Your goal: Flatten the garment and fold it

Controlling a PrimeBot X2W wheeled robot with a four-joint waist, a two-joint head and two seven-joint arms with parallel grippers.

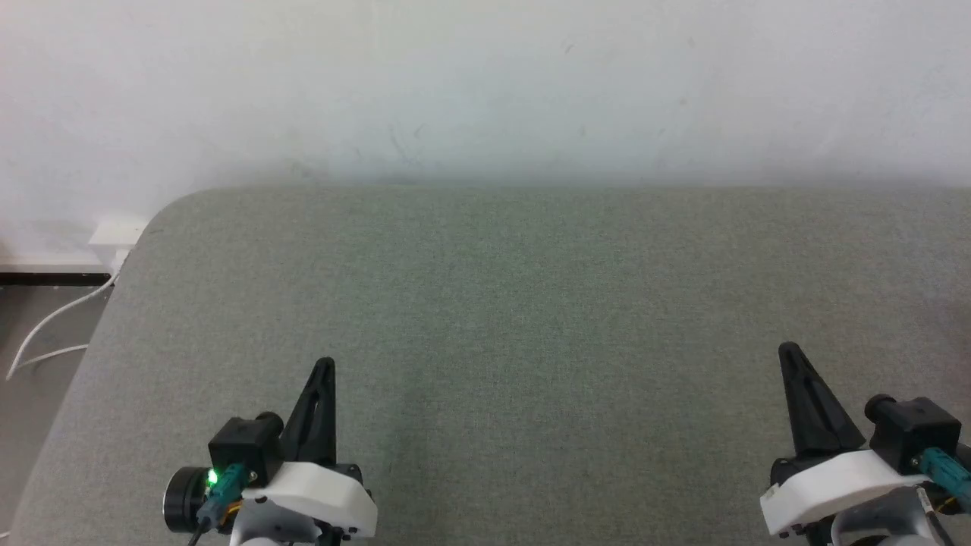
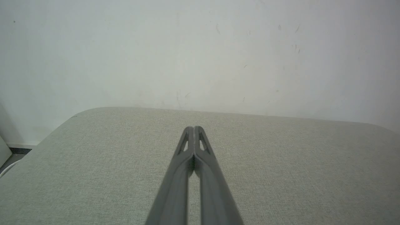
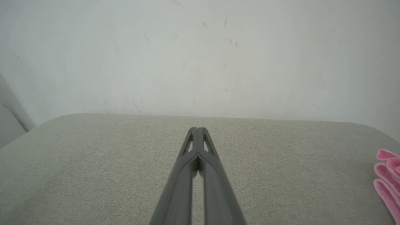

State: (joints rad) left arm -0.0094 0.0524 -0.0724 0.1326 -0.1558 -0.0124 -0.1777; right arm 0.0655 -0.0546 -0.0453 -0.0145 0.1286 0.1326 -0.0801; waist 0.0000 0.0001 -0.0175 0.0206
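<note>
An edge of the pink garment (image 3: pixel 387 178) shows in folds at the far right of the right wrist view, lying on the grey cloth-covered table (image 3: pixel 93 162); the rest of it is out of view. My right gripper (image 3: pixel 197 128) is shut with nothing in it and points toward the wall, well to the left of that cloth. In the head view it sits at the lower right (image 1: pixel 789 349). My left gripper (image 2: pixel 194 127) is also shut and empty above the table, at the lower left in the head view (image 1: pixel 326 362).
The table (image 1: pixel 485 303) has rounded far corners and stands against a white wall (image 1: pixel 485 83). Past its left edge lie the floor, a white cable (image 1: pixel 53 318) and a white wall box (image 1: pixel 114 231).
</note>
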